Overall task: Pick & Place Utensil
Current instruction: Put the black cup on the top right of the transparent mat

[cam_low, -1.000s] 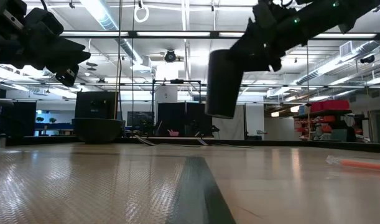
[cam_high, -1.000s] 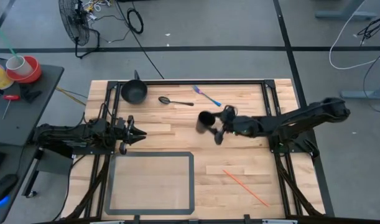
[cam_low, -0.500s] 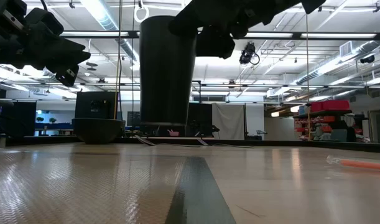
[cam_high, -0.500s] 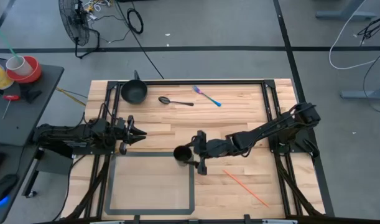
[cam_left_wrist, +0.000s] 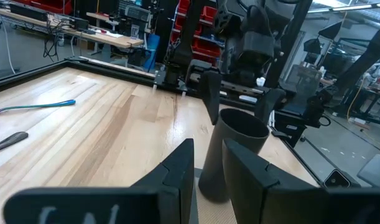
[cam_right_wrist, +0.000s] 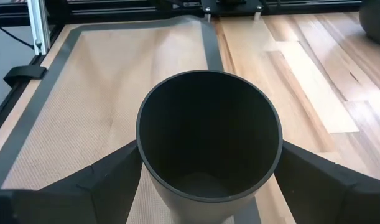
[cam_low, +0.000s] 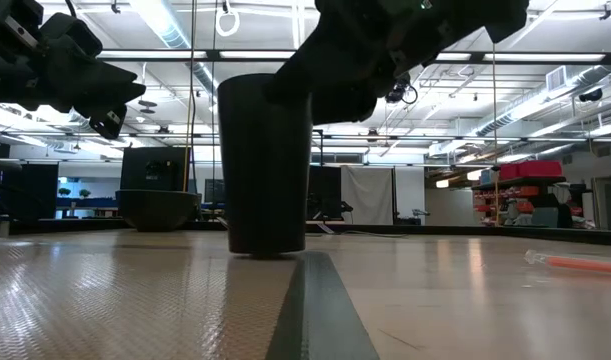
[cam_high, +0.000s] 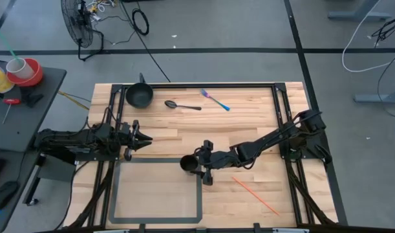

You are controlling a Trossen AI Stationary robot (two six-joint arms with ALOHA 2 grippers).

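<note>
On the mat's (cam_high: 155, 194) right border, near its upper right corner, stands a dark cup (cam_high: 189, 164), upright, its base on the surface in the low view (cam_low: 266, 165). The right gripper (cam_high: 200, 166) reaches across the table (cam_high: 249, 123) and grips the cup, one finger (cam_right_wrist: 106, 180) pressed on each side of its wall, as the right wrist view shows; the cup (cam_right_wrist: 209, 149) looks empty inside. The left gripper (cam_high: 140, 138) hovers at the table's left side, just above the mat's upper left corner, its fingers (cam_left_wrist: 177, 168) parted, and its wrist view looks toward the cup (cam_left_wrist: 230, 152).

Along the far edge lie a black spoon (cam_high: 181, 105) and a blue-handled fork (cam_high: 214, 99), near each other but apart, with a dark bowl (cam_high: 139, 96) at the far left corner. An orange straw (cam_high: 255, 195) lies at a slant near the right front, well apart from the cup.
</note>
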